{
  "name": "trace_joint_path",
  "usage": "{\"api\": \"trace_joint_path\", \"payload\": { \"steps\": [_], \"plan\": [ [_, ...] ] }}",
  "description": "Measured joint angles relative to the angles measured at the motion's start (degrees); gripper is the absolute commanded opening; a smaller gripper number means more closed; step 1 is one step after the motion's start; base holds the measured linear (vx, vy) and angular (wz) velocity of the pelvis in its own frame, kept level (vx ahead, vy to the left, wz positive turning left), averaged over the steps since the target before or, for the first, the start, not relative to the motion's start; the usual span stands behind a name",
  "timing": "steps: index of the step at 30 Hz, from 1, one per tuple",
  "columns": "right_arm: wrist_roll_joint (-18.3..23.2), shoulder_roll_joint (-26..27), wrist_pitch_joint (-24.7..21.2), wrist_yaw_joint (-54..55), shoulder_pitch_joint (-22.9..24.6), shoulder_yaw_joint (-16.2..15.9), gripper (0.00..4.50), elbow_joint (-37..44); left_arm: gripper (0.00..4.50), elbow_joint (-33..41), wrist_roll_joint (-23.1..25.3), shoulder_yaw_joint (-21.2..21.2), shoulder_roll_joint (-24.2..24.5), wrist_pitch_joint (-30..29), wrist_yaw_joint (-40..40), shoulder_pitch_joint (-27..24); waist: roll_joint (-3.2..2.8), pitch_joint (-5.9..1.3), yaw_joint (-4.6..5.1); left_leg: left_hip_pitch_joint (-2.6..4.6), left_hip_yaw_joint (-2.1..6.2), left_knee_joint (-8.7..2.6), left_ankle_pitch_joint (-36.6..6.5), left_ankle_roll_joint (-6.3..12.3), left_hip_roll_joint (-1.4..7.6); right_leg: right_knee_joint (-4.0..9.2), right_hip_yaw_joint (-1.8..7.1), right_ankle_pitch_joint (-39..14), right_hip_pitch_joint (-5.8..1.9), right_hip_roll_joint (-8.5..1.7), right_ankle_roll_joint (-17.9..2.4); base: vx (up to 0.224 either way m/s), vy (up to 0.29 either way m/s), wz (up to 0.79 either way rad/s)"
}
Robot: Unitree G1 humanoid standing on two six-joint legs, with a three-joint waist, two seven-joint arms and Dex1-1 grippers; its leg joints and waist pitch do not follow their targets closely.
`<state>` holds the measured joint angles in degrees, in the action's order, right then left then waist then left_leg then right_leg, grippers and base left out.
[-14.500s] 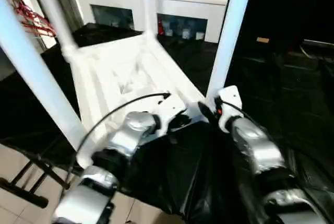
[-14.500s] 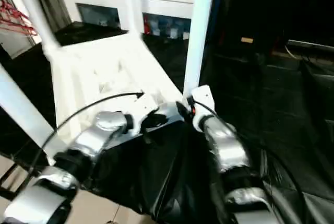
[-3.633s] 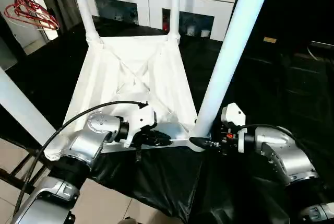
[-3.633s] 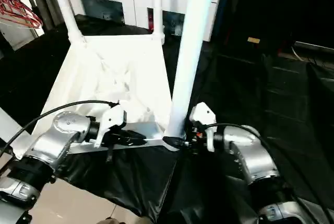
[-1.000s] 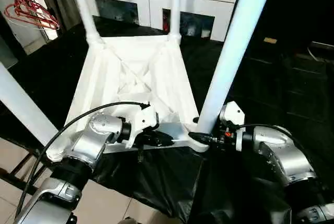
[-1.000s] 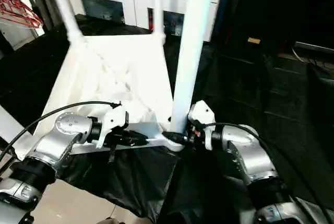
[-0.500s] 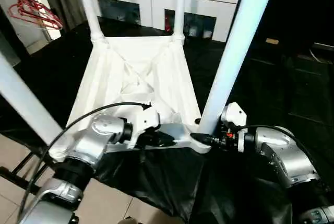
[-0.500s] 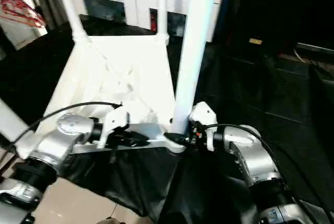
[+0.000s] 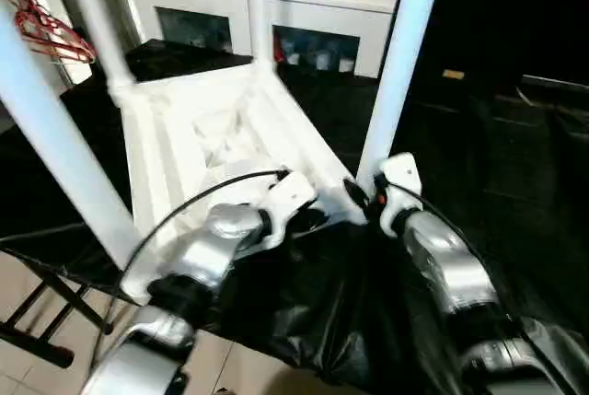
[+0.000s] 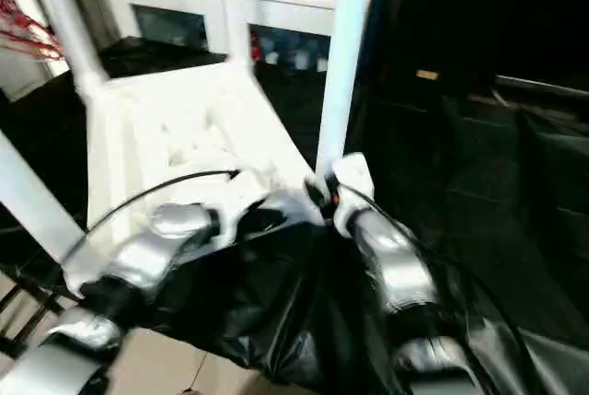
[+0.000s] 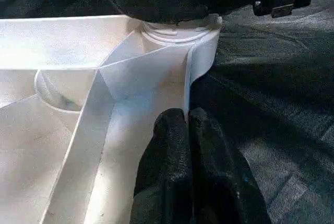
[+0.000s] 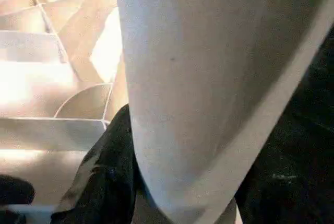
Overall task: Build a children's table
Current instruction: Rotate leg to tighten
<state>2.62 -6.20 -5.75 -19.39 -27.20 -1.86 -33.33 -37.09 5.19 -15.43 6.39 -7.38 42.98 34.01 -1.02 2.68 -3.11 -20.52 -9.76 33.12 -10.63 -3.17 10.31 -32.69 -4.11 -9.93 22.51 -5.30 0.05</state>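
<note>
Left eye view, mid-assembly: I have the children's table (image 9: 198, 142) lying upside down on the black-draped counter (image 9: 497, 165), its ribbed underside facing up and its four white tube legs pointing at the ceiling. The tabletop fills the centre and left of the frame, its long axis running from the lower middle up toward the upper left, away from me and toward the white cabinet (image 9: 304, 8) along the top edge.

My left gripper (image 11: 183, 130) sits at the near edge of the tabletop, jaws clenched together with the thin plastic rim rib pinched between the two black fingertips (image 11: 167, 135). In the left wrist view a round corner socket (image 11: 180, 28) stands just beyond it.

My right gripper (image 9: 361, 200) is at the near right corner, in the middle of the frame, its jaws part-way apart and grasping the base of the near right leg (image 9: 398, 63), which rises to the frame's top edge. The right wrist view shows that leg (image 12: 209, 78) close up, a black finger (image 12: 107, 177) pressed against its side.

Another leg (image 9: 55, 128) crosses the frame's left side, leaning slightly. Red hangers (image 9: 41, 27) hang at the upper left.
</note>
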Motion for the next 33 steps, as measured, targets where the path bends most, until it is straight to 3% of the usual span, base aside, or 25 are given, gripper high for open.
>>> {"api": "trace_joint_path", "payload": {
  "steps": [1,9,14,25,33],
  "plan": [
    [0.0,0.3,0.3,0.1,-0.1,0.3,2.28,-0.4,0.0,0.0,0.2,0.0,0.0,0.0,0.0,0.0,-0.01,-0.01,0.07,0.01,0.0,0.0,0.0,0.0,-0.02,0.05,0.03,0.0,-0.04,0.0,0.0,0.0,0.0,0.0],
    [1.9,0.4,-0.1,-4.2,0.2,1.3,3.06,0.3,0.0,0.0,0.1,-0.2,1.5,1.7,2.4,0.0,0.0,-0.02,0.26,0.01,-0.02,-0.02,0.0,0.01,-0.15,0.04,0.22,0.0,0.02,-0.02,0.0,0.0,0.0,0.0],
    [3.3,-3.7,-0.2,-13.4,1.2,-0.1,3.09,2.4,0.0,1.4,-1.1,-0.5,3.7,3.3,7.4,-0.4,0.02,-0.01,0.05,-0.2,-0.11,0.0,0.0,0.01,-0.13,-0.38,0.32,0.7,0.41,-0.02,-0.3,0.0,0.0,0.0],
    [6.0,-17.2,0.4,-34.2,6.0,-3.0,3.09,10.0,0.0,3.8,-3.8,-1.2,8.3,5.6,18.0,-1.2,-0.21,0.0,-2.26,-0.67,-0.45,-0.04,0.2,0.3,0.33,-0.46,0.12,0.6,0.7,0.07,-0.5,0.031,-0.011,0.03],
    [6.2,-24.1,1.2,-39.8,7.6,-2.8,3.09,10.9,0.0,4.2,-4.4,-1.2,10.6,6.4,20.3,-1.9,-0.23,0.01,-2.06,-0.61,-0.51,0.17,0.0,0.02,0.38,-0.57,0.16,0.7,0.62,0.06,-0.5,0.0,0.0,0.0]
  ]
}}
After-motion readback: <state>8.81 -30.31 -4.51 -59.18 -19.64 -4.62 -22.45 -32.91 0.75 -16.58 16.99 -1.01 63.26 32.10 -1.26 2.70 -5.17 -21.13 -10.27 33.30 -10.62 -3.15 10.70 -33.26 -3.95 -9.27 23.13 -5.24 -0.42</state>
